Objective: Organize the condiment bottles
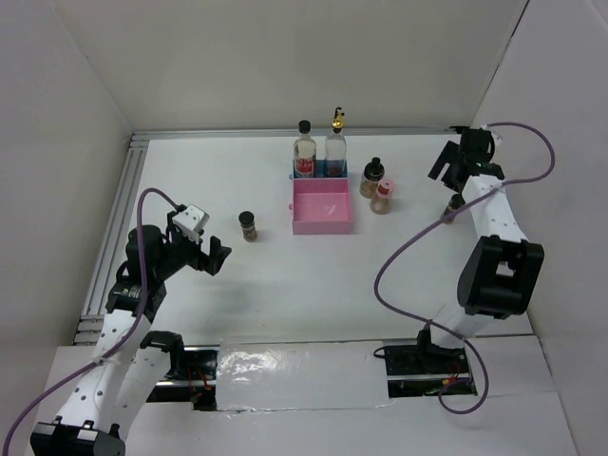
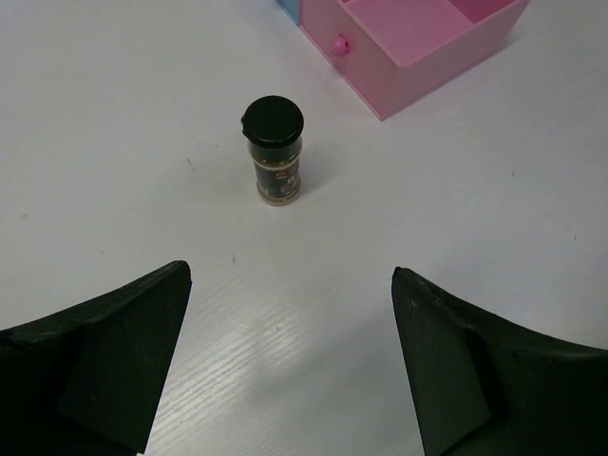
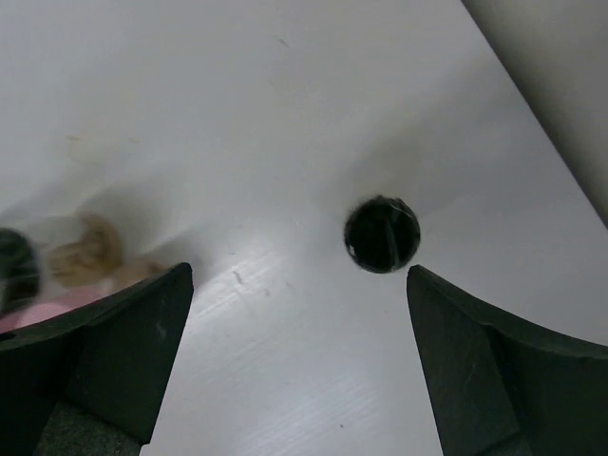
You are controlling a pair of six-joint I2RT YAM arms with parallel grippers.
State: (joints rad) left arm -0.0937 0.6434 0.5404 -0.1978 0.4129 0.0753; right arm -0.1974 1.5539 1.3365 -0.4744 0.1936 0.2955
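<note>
Two tall bottles: red-labelled bottle (image 1: pixel 304 152) and gold-spouted bottle (image 1: pixel 335 144), upright behind pink tray (image 1: pixel 323 226).
Left pincer (image 2: pixel 290 275): spread, empty, facing black-capped jar (image 2: pixel 274 152) on worktop (image 2: pixel 114 142).
Right pincer (image 3: pixel 299 271): spread, empty, above second jar (image 3: pixel 381 234).

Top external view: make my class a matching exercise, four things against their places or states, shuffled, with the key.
Things:
1. red-labelled bottle
2. pale-lidded jar
3. pink tray
4. left pincer

Places or states:
a. open, holding nothing
b. on the table, right of the pink tray
c. holds no bottles
d. at the back, beside the gold-spouted bottle

Pairs: 1-d, 2-b, 3-c, 4-a.
</note>
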